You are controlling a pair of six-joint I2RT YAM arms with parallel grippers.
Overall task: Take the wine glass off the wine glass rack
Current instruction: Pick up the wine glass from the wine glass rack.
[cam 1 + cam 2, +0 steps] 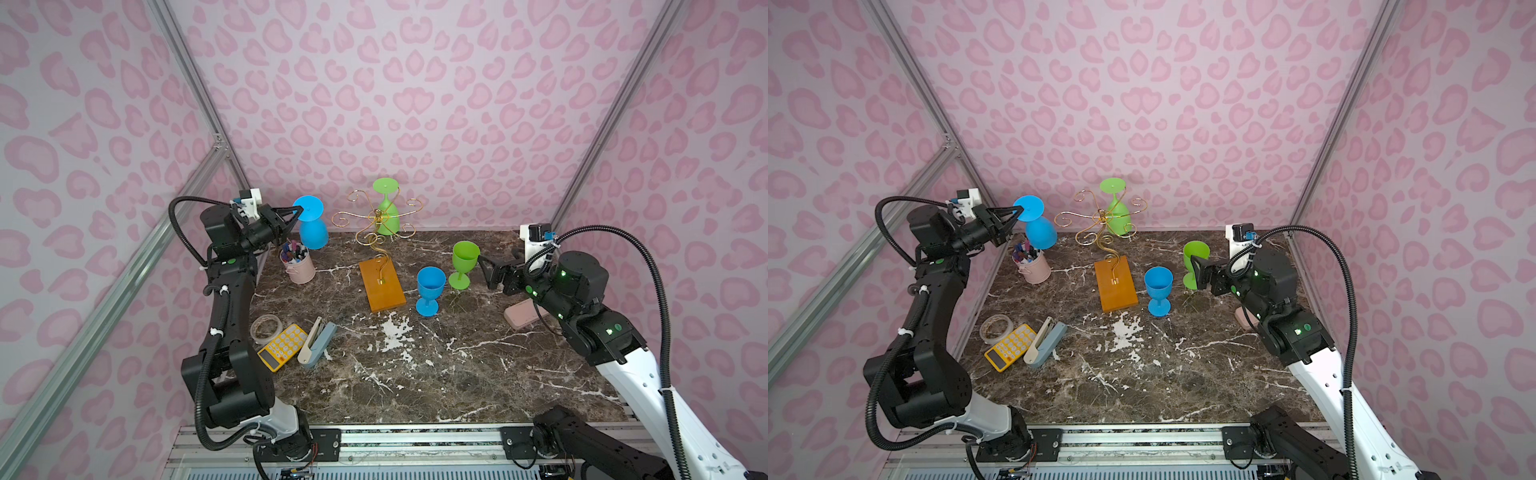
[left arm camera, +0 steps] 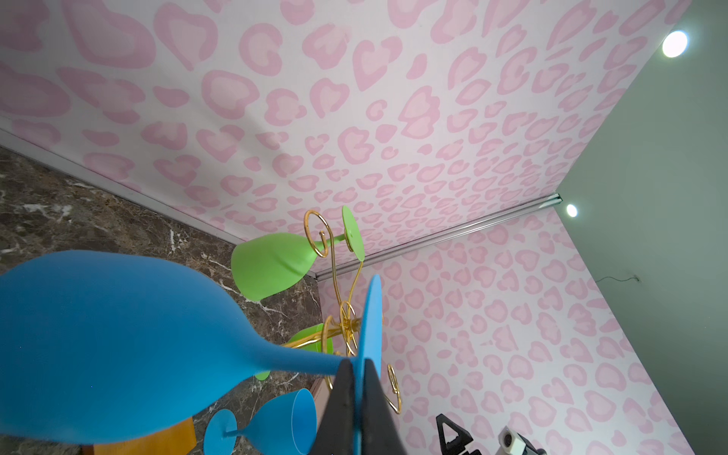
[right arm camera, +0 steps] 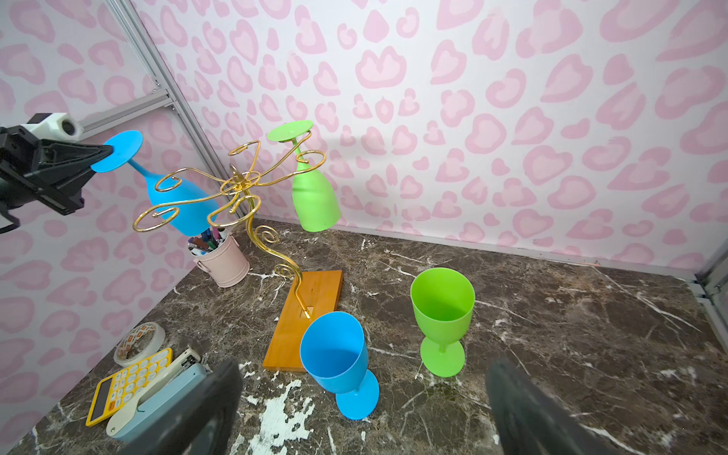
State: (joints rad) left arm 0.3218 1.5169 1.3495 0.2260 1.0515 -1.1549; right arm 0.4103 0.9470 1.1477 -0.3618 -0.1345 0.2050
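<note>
The left gripper point(image 1: 298, 210), left of centre in a top view, is clenched on the foot disc of the blue wine glass point(image 1: 312, 232). The glass hangs inverted, foot up and mouth down. Its long axis is near vertical, the bowl leaning slightly toward the wine glass rack point(image 1: 378, 216). It appears just clear of the nearest scroll arm, above the pink pen cup point(image 1: 298, 268), so the step in hand looks like the carry-away. Next it likely needs drawing toward the frame's left edge, turning upright and setting on the marble table point(image 1: 415, 374). The right gripper point(image 1: 490, 272), jaws spread and empty, waits beside an upright green glass point(image 1: 464, 264).
</note>
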